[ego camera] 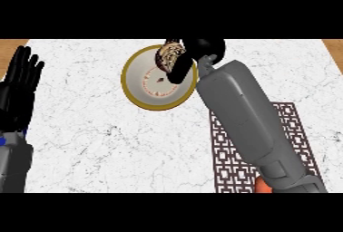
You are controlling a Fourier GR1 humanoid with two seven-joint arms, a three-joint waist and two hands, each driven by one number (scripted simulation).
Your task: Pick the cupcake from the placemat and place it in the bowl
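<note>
So the cupcake is off the placemat and up in the right hand, whose fingers are curled round it, so only part of it shows. The bit that matters: it sits just over the far right rim of the bowl, not over the middle, and the bowl's centre lies toward the robot and to its left of the hand. I'd guess a small shift that way before letting go, otherwise it might catch the gold rim. The cupcake looks pale and brownish with darker swirls and seems tipped on its side, though I can't really tell. The left hand is resting open at the left edge, well apart from everything.
</note>
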